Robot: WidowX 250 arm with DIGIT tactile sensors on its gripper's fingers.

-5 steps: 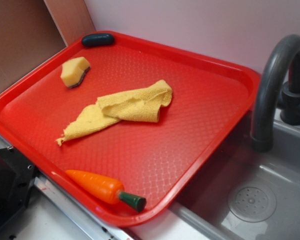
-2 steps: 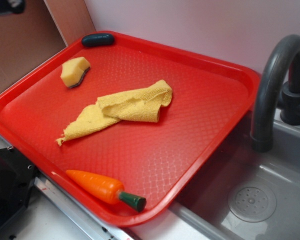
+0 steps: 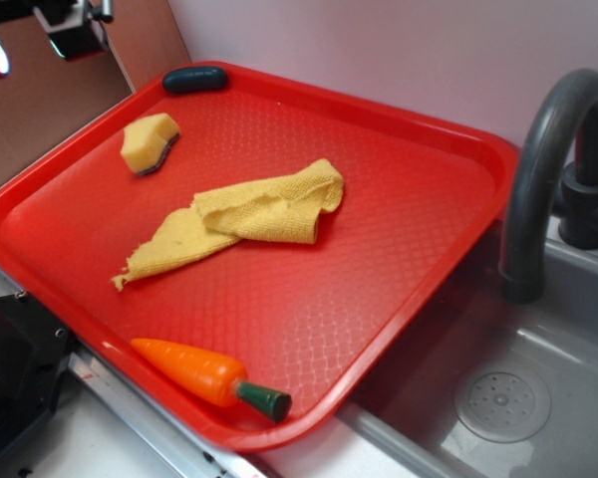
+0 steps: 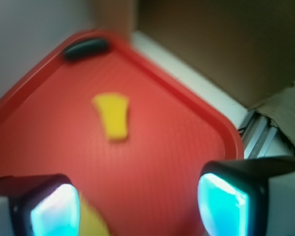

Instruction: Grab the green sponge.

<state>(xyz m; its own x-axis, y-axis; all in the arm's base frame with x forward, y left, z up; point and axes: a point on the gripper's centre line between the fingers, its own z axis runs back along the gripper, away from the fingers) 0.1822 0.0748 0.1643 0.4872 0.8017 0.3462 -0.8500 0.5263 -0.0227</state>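
Green sponge [image 3: 149, 142] sits untouched on red tray [image 3: 419, 199]; open gripper [image 4: 137, 201] could be misled toward nearby yellow cloth [image 3: 241, 219].

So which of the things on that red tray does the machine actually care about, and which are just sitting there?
Part of the job:
- small pale-yellow foam sponge with a dark scouring layer
- the open claw, nothing between its pads

Just lying about:
- crumpled yellow woven cloth
- orange plastic carrot with a green top
- dark green smooth oblong piece
- red plastic tray
- grey tap
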